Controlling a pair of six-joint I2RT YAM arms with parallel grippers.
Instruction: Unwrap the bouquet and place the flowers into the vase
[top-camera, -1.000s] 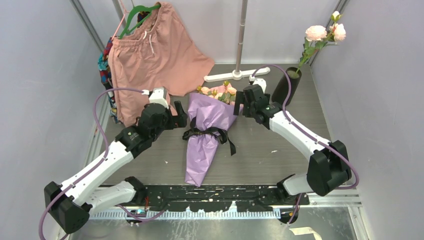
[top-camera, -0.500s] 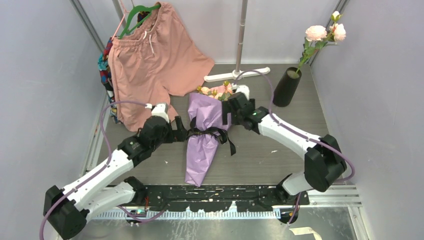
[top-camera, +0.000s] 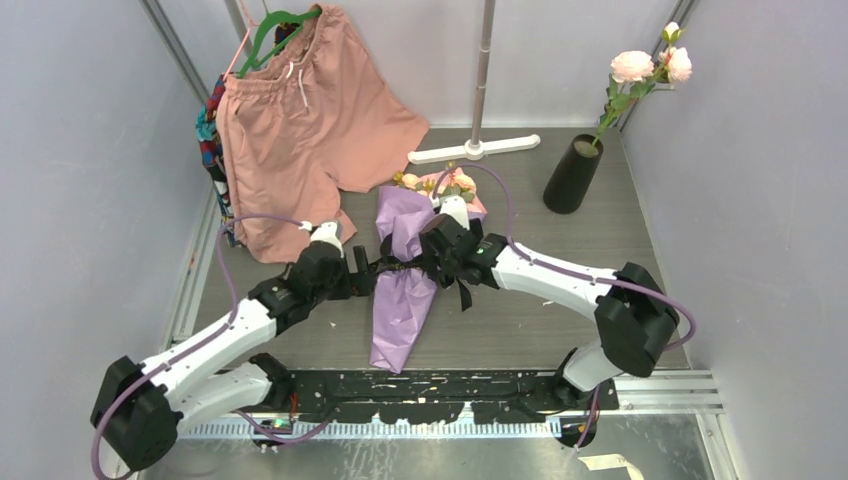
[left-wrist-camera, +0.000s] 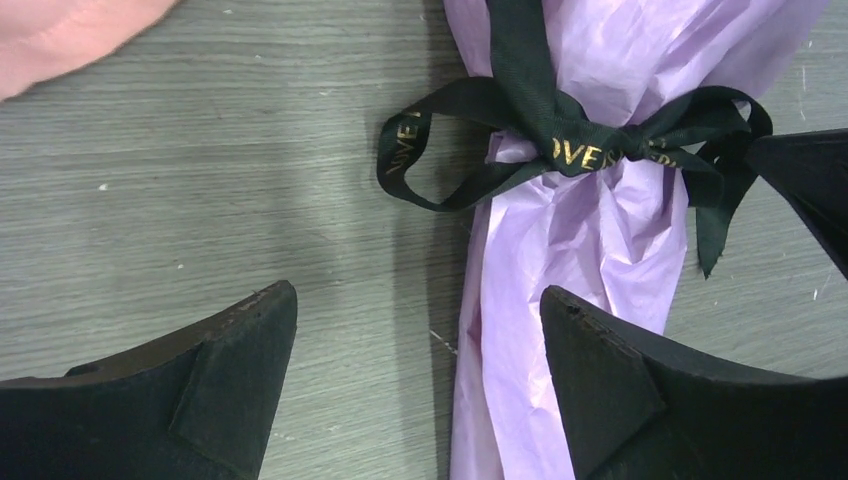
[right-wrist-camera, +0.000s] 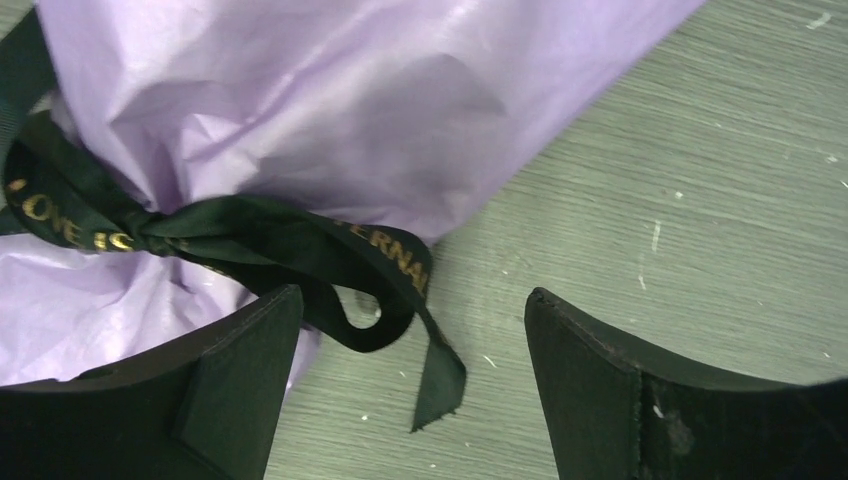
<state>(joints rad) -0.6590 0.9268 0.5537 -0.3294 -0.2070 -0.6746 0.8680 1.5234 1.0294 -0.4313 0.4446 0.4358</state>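
The left gripper hangs spread and empty at the left flank of the bouquet, which lies mid-surface with its flowers pointing toward the far edge. The right gripper hovers just as wide and empty on the other flank. To undo the black ribbon cleanly, I'd have each pinch a loose tail, not paper, and pull outward; the vase waits near the far right corner.
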